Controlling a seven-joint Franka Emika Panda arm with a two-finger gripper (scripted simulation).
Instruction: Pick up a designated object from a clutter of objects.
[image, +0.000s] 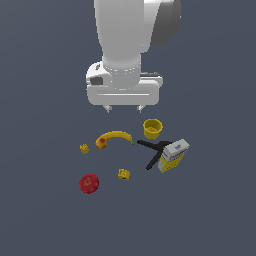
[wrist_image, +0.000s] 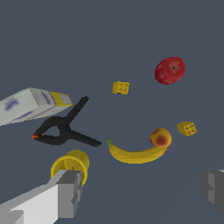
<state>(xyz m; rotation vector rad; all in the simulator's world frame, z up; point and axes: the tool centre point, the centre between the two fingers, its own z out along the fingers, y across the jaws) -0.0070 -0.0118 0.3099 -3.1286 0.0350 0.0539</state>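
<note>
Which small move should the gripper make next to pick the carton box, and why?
Probably travel toward the exterior view's right until over the carton box. The gripper hangs open and empty above the banana, with the box off to the side.

Open hand (image: 124, 108) above clutter, carton box (image: 173, 155) (tilted) touching black clamp (image: 152, 152)
</note>
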